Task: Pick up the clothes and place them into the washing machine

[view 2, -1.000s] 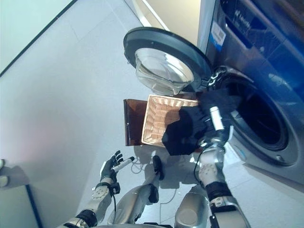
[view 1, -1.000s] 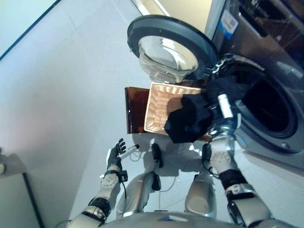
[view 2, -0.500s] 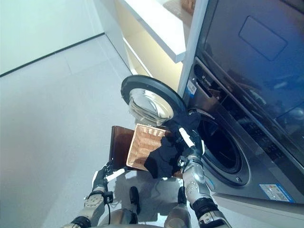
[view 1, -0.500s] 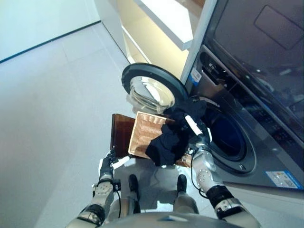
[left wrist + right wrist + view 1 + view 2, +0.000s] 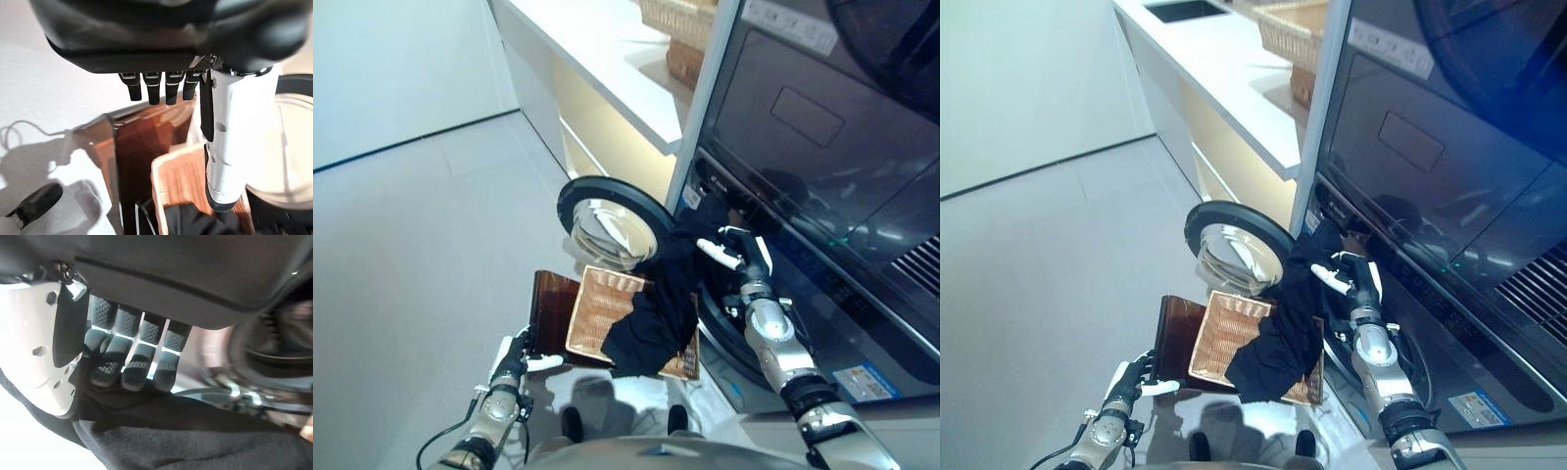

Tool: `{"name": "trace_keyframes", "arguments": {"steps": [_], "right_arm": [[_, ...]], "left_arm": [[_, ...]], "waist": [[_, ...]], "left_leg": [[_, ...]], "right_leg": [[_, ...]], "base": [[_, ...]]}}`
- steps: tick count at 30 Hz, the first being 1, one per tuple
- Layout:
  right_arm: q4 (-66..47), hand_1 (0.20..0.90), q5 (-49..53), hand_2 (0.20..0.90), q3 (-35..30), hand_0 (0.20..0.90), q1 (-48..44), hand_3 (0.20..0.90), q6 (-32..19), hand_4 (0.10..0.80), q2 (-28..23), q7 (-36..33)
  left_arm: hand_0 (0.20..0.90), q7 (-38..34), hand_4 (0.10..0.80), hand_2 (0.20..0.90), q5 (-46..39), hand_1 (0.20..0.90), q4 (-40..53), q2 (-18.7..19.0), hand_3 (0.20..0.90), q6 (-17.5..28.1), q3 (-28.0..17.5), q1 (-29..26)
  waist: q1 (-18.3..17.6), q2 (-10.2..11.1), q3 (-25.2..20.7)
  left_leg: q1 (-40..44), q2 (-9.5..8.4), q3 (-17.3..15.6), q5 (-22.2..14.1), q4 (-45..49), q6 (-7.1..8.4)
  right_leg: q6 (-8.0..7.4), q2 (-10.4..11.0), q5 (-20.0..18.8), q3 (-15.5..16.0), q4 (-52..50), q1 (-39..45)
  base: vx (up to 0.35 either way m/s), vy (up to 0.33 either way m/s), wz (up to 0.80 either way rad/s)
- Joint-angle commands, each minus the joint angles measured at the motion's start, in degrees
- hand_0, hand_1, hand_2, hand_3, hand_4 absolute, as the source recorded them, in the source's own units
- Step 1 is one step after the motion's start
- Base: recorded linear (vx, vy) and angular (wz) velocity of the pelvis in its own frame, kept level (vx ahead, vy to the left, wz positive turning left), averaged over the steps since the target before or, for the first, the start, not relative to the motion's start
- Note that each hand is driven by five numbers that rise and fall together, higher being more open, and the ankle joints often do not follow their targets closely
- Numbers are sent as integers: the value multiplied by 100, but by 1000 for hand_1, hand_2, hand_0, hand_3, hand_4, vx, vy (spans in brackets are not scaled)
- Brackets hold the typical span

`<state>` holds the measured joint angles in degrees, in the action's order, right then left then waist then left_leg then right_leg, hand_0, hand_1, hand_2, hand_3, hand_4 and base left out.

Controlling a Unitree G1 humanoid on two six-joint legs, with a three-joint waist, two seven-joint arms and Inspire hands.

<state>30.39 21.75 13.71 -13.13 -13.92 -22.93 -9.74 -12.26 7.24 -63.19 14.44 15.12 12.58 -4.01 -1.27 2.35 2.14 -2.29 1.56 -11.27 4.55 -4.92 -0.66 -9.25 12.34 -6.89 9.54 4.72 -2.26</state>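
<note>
Eye views: right hand [image 5: 751, 260] at washing machine [image 5: 822, 196] opening, black garment [image 5: 656, 313] hanging from it over wicker basket [image 5: 597, 313]; left hand [image 5: 512, 360] low, idle. Left wrist: fingers [image 5: 156, 88] relaxed, empty. Right wrist: fingers [image 5: 132, 357] curled on the garment.

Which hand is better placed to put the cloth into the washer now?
The right hand. Its fingers are curled on the black cloth at the washer opening. The left hand hangs low by the floor, open and empty, far from the drum.
</note>
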Motion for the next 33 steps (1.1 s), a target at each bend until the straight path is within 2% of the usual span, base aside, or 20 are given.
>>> {"name": "trace_keyframes", "arguments": {"steps": [1,4,8,16,25,33], "right_arm": [[-514,200,-105,200,-52,200,-1061,200,-489,300,-302,87],[-507,200,-286,200,22,200,-1305,200,-440,300,-341,80],[-615,200,-319,200,9,200,-1346,200,-414,300,-294,127],[-882,200,-298,200,107,200,-1704,200,-443,300,-362,193],[-1134,200,9,200,379,200,-2721,200,-386,300,-500,210],[-1422,200,220,200,656,200,-3174,200,-281,300,-682,414]], "left_arm": [[900,43,800,900,189,900,-129,190,900,249,397,-682],[900,52,800,900,297,900,149,268,900,315,509,-659],[900,105,800,900,228,900,106,266,900,302,438,-616],[900,118,800,900,224,900,364,347,900,354,475,-656],[900,206,800,900,-75,900,440,364,900,282,559,-1010],[900,262,800,900,-368,900,394,288,900,241,580,-1228]], "waist": [[250,-77,-229],[332,20,-336],[369,92,-405],[424,170,-496],[405,238,-614],[316,276,-659]], "left_leg": [[356,91,57,-244,-8,431],[488,121,70,-265,-8,410],[581,164,94,-281,-8,413],[692,196,132,-306,-8,418],[733,214,128,-291,-8,433],[771,219,90,-289,-8,440]], "right_leg": [[-95,-52,-286,206,-38,217],[-82,-98,-224,197,-53,340],[-58,-132,-141,214,-63,445],[-40,-159,-90,264,-55,585],[-28,-183,-119,246,-75,618],[-20,-200,-136,201,-82,618]], "base": [[0,0,0],[-3,3,3],[8,0,-5],[14,-3,4],[2,-3,1],[1,0,-2]]}}
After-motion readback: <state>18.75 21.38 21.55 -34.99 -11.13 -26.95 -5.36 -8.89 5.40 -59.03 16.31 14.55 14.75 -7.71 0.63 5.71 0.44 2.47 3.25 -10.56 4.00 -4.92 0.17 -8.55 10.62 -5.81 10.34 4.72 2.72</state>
